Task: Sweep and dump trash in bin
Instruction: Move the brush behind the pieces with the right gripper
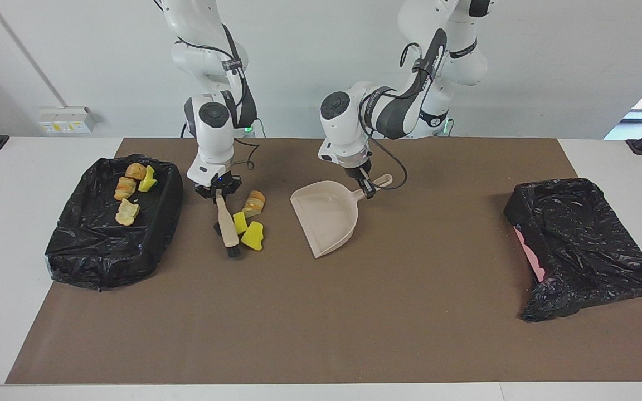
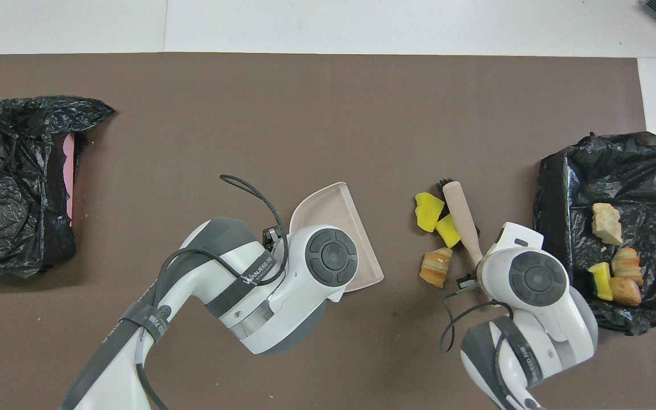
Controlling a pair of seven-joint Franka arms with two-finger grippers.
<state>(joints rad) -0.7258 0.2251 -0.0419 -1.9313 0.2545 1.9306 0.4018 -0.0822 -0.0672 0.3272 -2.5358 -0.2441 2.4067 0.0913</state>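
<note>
Three pieces of trash lie on the brown mat: two yellow sponge chunks (image 1: 240, 221) (image 1: 253, 235) and a tan bread piece (image 1: 254, 203). From overhead they show as yellow chunks (image 2: 427, 208) and a bread piece (image 2: 435, 267). My right gripper (image 1: 218, 192) is shut on the handle of a beige brush (image 1: 227, 227) (image 2: 462, 219), whose side rests against the yellow chunks. My left gripper (image 1: 366, 189) is shut on the handle of the beige dustpan (image 1: 326, 217) (image 2: 336, 208), which sits on the mat beside the scraps, toward the left arm's end.
A black-lined bin (image 1: 156, 234) (image 2: 635, 165) at the right arm's end holds several more scraps. A second black-bagged bin (image 1: 577, 245) (image 2: 15, 182) with a pink edge sits at the left arm's end. Bare mat stretches farther from the robots.
</note>
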